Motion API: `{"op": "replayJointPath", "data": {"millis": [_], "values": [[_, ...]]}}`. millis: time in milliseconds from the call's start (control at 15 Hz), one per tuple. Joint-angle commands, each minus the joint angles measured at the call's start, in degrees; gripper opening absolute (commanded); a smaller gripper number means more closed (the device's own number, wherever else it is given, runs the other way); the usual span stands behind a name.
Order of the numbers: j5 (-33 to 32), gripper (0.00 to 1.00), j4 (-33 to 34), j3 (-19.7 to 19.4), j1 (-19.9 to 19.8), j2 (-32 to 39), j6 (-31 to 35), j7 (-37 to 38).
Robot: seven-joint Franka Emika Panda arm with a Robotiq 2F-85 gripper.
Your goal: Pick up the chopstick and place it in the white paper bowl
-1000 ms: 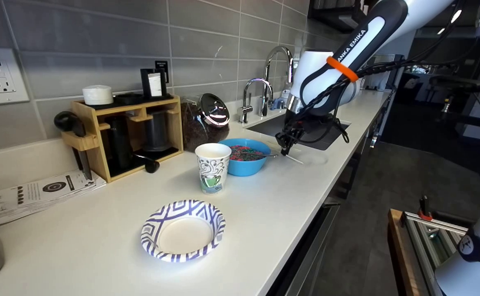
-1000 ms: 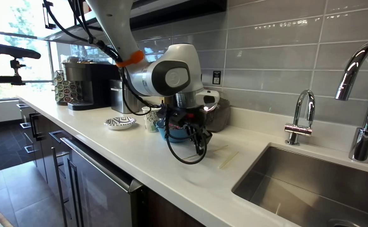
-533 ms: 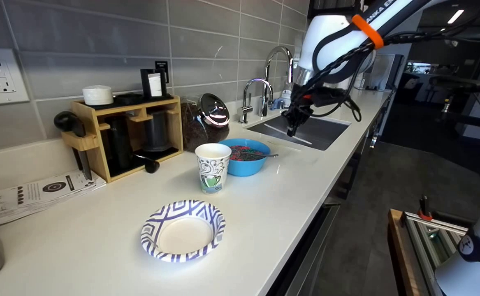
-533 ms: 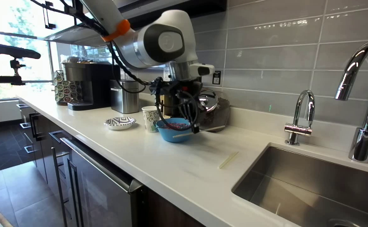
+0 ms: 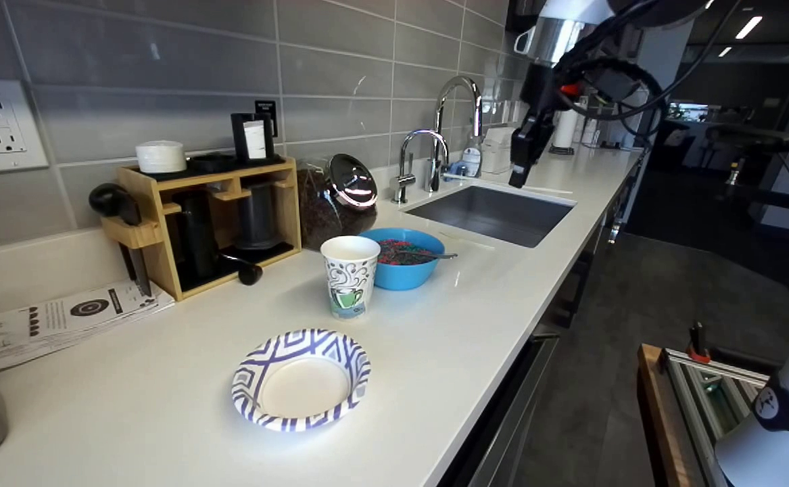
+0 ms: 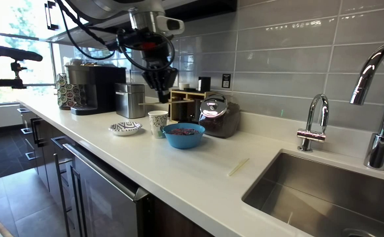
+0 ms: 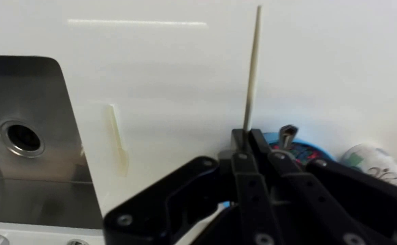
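Note:
The chopstick is a thin pale stick (image 7: pixel 252 68) held crosswise in my gripper (image 7: pixel 247 136). In the wrist view the fingertips are closed around it, and it extends upward in the picture. In an exterior view the chopstick (image 6: pixel 182 101) is roughly level, sticking out on both sides of the gripper (image 6: pixel 163 98), high above the counter. The gripper also shows raised in an exterior view (image 5: pixel 518 179). The white paper bowl (image 5: pixel 303 389) with its blue-and-white patterned rim sits on the counter in both exterior views (image 6: pixel 125 127), apart from the gripper. It is out of the wrist view.
A patterned paper cup (image 5: pixel 349 284) and a blue bowl (image 6: pixel 183 140) with coloured contents and a spoon stand near the paper bowl. A glass jar (image 6: pixel 221 121) and wooden rack (image 5: pixel 232 230) stand by the wall. A pale utensil (image 6: pixel 238 167) lies near the sink (image 5: pixel 495 213).
My gripper has lifted the chopstick off the counter and risen high. In an exterior view it has moved up and left, past the blue bowl. The bowls and cup have not moved.

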Motion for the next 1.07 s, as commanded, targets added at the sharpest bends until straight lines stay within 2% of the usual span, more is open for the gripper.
{"op": "replayJointPath", "data": {"millis": [0,267,533,600,667,1000], "values": [[4.05,0.01,-0.5,2.0,5.82,-6.93,-9.27,-5.93],[8.17,0.01,2.07,4.96,13.12,-6.7,-15.47,-9.56],[12.34,0.01,3.95,7.41,19.5,-0.19,-15.46,-12.58],[10.34,0.01,1.69,7.38,17.1,-4.89,-14.29,-10.37],[10.57,0.06,1.83,7.87,17.79,-3.98,-14.19,-10.19],[10.47,0.06,1.97,7.68,16.96,-4.31,-14.19,-10.08]]}}
